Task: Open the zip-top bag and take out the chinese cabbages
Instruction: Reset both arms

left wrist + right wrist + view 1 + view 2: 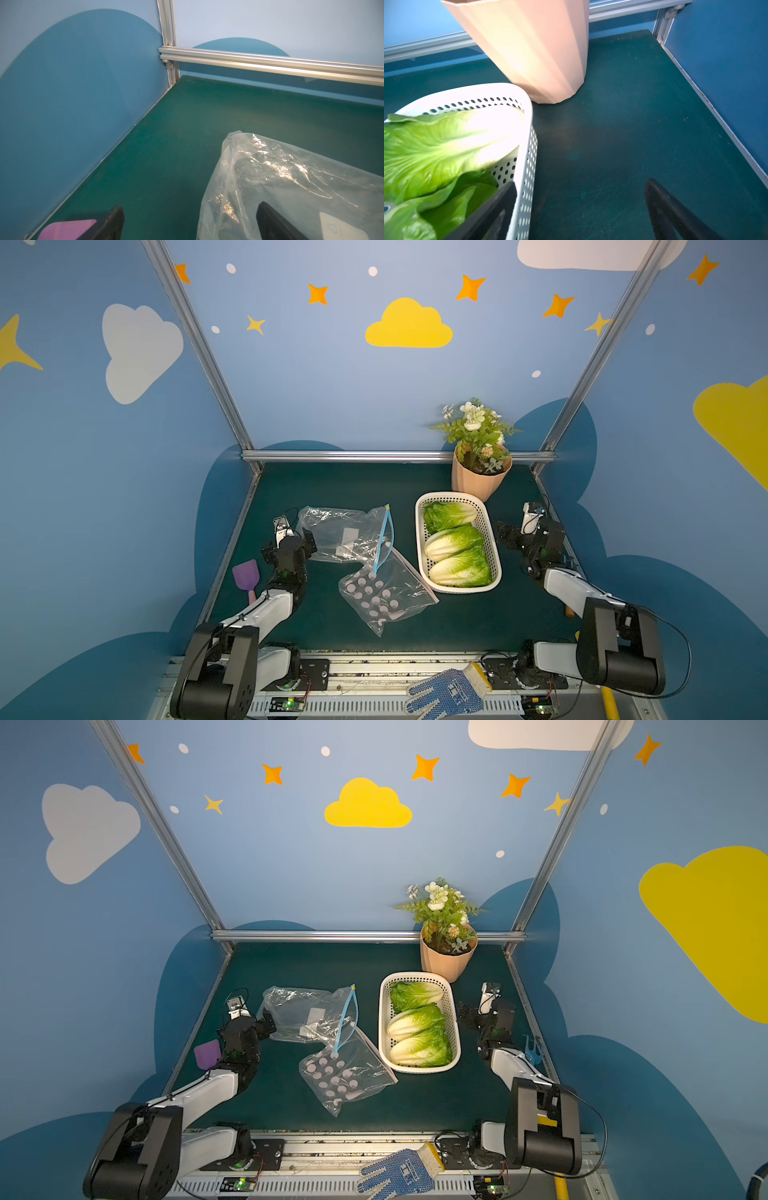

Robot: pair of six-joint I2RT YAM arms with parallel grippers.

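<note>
Seemingly the removal is done, so what remains is a clean retreat. The left end effector (192, 209) stands with its jaws spread wide and nothing between them. One finger (276, 224) lies at the crinkled edge of the zip-top bag (340, 535); whether it touches the film I cannot tell. The right end effector (582, 182) is equally wide and empty, low over the bench (332, 489), with one finger (500, 203) just beside the wall of the white basket (457, 495).

From the left end effector the bag lies at 3 o'clock, its blue zip strip (384, 539) parted and nothing inside. A second bag (382, 597) of pink discs lies partly under it at 5 o'clock. The chinese cabbages (455, 541), all three, lie side by side in the basket, at 3 o'clock from the bag and at 9 o'clock from the right end effector. A potted plant (478, 472) stands at 12 o'clock from the basket, close to its rim.

To finish well, I would draw the left arm toward 6 o'clock, rising first so loose film cannot snag. The right should rise straight up before swinging away, sparing the basket wall and the pot.
</note>
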